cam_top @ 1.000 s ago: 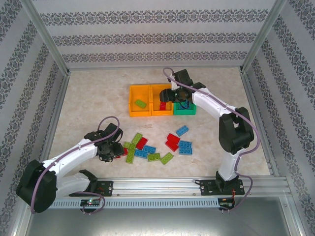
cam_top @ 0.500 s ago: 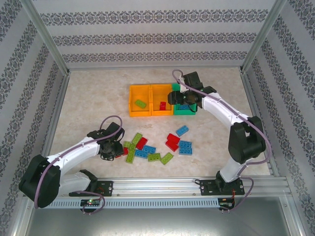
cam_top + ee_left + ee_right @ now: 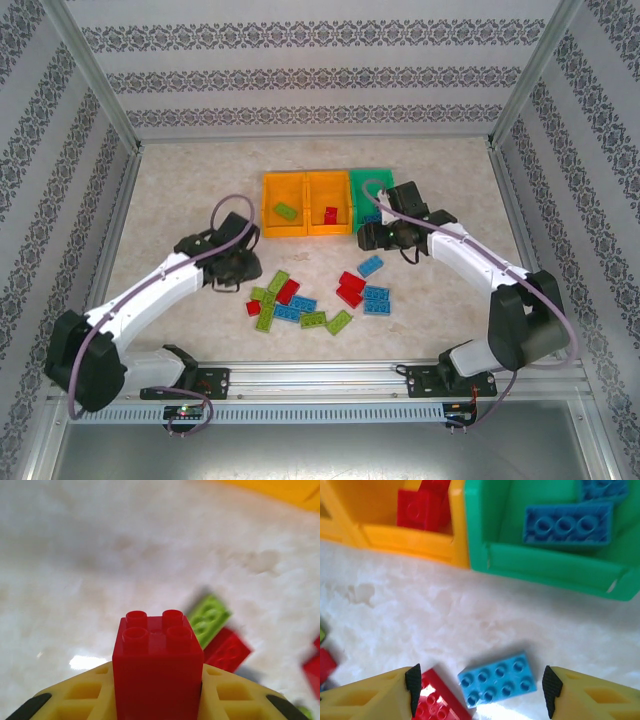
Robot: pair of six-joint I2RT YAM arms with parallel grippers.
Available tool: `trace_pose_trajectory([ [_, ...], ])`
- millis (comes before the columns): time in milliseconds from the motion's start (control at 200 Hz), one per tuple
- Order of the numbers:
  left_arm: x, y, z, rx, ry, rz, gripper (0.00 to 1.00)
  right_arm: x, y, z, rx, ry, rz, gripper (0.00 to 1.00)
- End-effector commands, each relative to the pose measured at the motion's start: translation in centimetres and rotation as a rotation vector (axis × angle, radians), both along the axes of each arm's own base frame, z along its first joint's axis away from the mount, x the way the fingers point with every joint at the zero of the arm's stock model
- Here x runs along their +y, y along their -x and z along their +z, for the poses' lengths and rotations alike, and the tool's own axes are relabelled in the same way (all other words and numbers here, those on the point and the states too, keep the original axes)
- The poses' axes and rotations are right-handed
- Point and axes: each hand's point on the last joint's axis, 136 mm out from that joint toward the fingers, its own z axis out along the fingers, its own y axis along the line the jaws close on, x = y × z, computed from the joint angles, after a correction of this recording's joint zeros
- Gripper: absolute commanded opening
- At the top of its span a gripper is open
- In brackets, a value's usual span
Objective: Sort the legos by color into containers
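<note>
I count two orange bins [image 3: 284, 176], one green bin [image 3: 357, 195], and roughly fourteen loose bricks [image 3: 303, 303].

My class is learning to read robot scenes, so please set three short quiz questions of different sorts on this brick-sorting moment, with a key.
1. True or false: the left gripper is shut on a red brick.
2. Which colour of brick lies in the green bin? A red, B blue, C light green.
3. Fill the gap: the loose brick straight ahead of the open right gripper is coloured ____.
Key: 1 true; 2 B; 3 blue.
</note>
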Motion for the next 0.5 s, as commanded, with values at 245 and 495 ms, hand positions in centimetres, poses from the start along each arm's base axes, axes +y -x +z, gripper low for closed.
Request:
trace_pose_trajectory([
  [245,-12.0,-13.2,4.1,-0.142,0.193,-0.31,0.25,2.3,4.2,-2.6,0.014,-0.01,0.099,0.68],
  [495,-16.1,-19.4,2.0,-0.119,0.224,-0.366,0.25,3.5,5.5,-3.1,0.045,-0.083,0.131,0.68],
])
